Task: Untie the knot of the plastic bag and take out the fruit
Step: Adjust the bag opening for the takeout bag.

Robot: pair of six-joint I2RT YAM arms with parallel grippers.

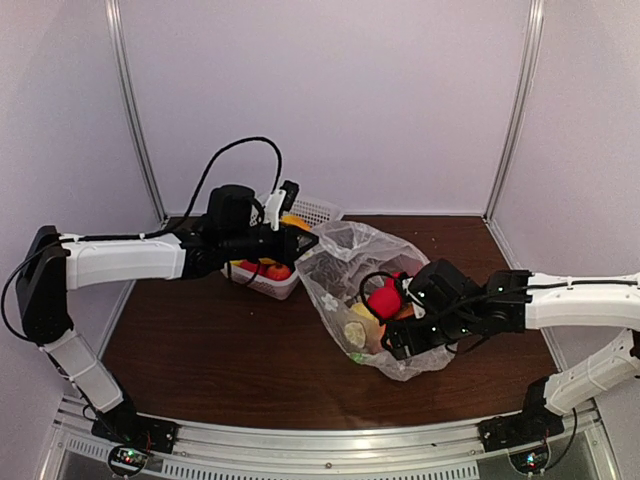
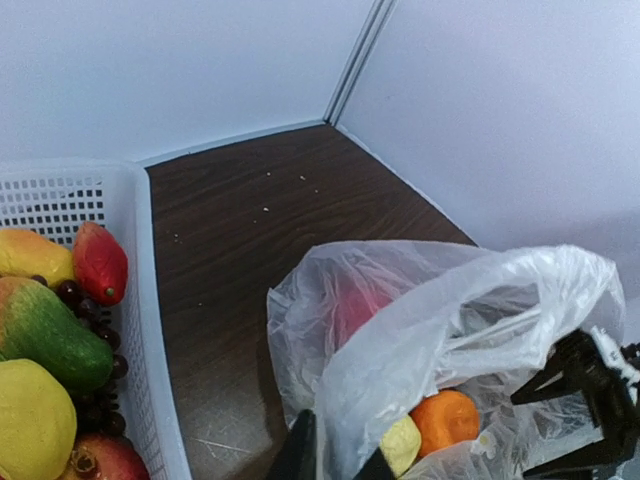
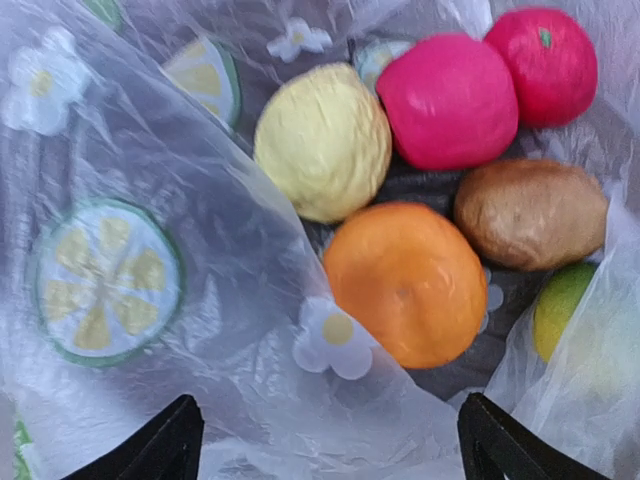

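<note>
The plastic bag [image 1: 345,262] stands mid-table, just beside the white basket [image 1: 318,210], with the fruit [image 3: 405,283] inside it. My left gripper [image 1: 305,243] appears pinched on the bag's rim film, though its tips are largely cut off in the wrist view. My right gripper [image 3: 335,440] is spread wide over the film above the fruit, gripping nothing.

No text, label, brand, number or sign can be read anywhere; the only print is on the plastic bag [image 3: 230,200], which bears white flowers [image 3: 330,340] and lime slices [image 3: 105,285], pictures without lettering.
</note>
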